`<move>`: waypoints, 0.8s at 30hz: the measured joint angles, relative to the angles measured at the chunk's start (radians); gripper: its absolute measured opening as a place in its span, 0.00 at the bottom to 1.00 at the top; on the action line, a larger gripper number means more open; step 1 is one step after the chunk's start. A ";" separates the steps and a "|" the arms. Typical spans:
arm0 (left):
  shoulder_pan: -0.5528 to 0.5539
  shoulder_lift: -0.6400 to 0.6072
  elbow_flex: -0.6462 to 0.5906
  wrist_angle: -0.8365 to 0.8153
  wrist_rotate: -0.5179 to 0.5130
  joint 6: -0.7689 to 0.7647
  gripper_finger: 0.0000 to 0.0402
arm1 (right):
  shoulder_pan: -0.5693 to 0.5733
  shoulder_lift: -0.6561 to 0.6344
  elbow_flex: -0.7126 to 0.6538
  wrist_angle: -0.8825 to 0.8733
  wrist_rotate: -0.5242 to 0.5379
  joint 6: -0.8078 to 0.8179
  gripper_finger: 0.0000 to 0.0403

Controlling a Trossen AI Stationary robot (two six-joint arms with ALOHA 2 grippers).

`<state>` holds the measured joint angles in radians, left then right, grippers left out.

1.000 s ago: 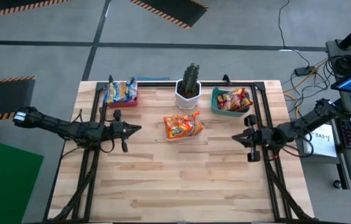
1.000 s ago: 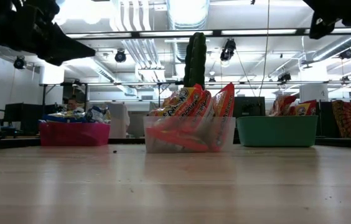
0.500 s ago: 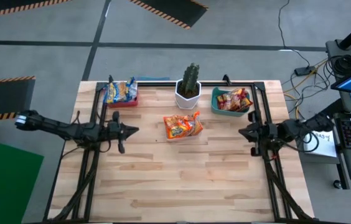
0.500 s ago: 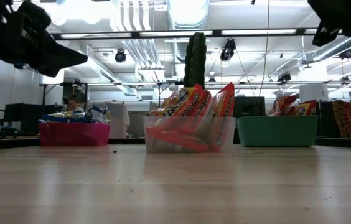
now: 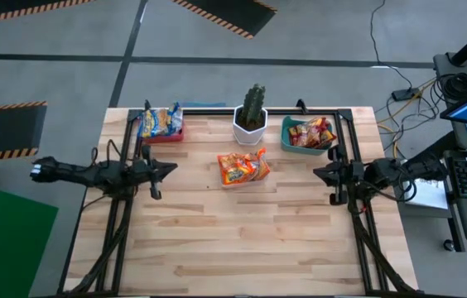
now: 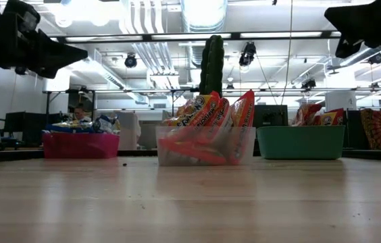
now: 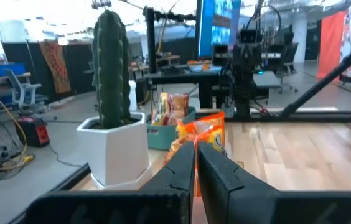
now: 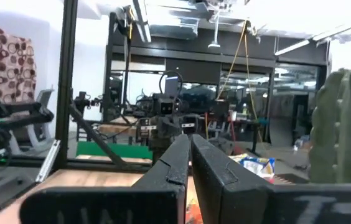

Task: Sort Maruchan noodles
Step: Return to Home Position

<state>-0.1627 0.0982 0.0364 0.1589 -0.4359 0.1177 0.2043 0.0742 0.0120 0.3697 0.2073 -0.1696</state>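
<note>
The Maruchan noodles lie in three places. Orange packets [image 5: 243, 168] stand in a clear container [image 6: 207, 154] at the table's middle. Yellow-and-blue packets [image 5: 159, 122] fill the red bin [image 6: 80, 144] at the far left. Red-orange packets [image 5: 310, 132] fill the teal bin [image 6: 300, 142] at the far right. My left gripper [image 5: 171, 167] hangs shut and empty over the left side, pointing level at the clear container. My right gripper [image 5: 316, 174] hangs shut and empty over the right side, pointing toward the middle. Both wrist views show the fingers [image 7: 196, 152] [image 8: 189, 149] closed together.
A cactus in a white pot [image 5: 251, 117] stands at the far middle between the two bins, just behind the clear container. A black metal frame [image 5: 345, 149] runs along the table's left, right and far sides. Bare wood [image 5: 242, 240] fills the near half.
My left gripper has drawn back toward the table's left edge, staying shut. My right arm has folded back and swung, its gripper sinking slightly and shifting a little toward the far edge, still shut. The noodles have kept still.
</note>
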 joint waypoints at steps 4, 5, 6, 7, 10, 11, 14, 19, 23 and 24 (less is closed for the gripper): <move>0.000 -0.100 0.000 -0.031 0.001 0.005 0.00 | 0.000 0.000 0.000 0.001 0.000 0.093 0.02; 0.000 -0.100 0.000 -0.017 0.001 0.006 0.00 | 0.000 0.000 0.000 0.001 0.001 0.122 0.02; 0.000 -0.099 0.001 -0.001 0.001 0.009 0.00 | 0.000 0.000 0.000 0.001 0.002 0.140 0.02; 0.000 -0.096 0.003 0.006 0.004 0.023 0.00 | 0.000 0.000 0.000 0.001 0.002 0.151 0.02; 0.001 -0.099 0.031 0.017 -0.028 0.058 0.00 | 0.000 0.001 -0.001 -0.008 0.002 0.150 0.02; 0.001 -0.099 0.045 0.025 -0.066 0.054 0.00 | 0.000 0.003 -0.001 -0.014 0.002 0.149 0.02; 0.001 -0.097 0.078 0.011 -0.125 -0.003 0.00 | 0.000 0.007 -0.001 -0.028 0.002 0.151 0.02; 0.001 -0.093 0.092 -0.001 -0.128 -0.023 0.00 | 0.000 0.009 -0.001 -0.027 0.002 0.147 0.02; 0.001 -0.091 0.089 -0.004 -0.128 -0.095 0.00 | 0.000 0.009 -0.001 -0.027 0.002 0.146 0.02; 0.001 -0.091 0.087 -0.007 -0.129 -0.099 0.00 | 0.000 0.009 -0.001 -0.027 0.003 0.146 0.02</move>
<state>-0.1619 0.0071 0.1234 0.1516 -0.5646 0.0185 0.2047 0.0834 0.0110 0.3431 0.2099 -0.0234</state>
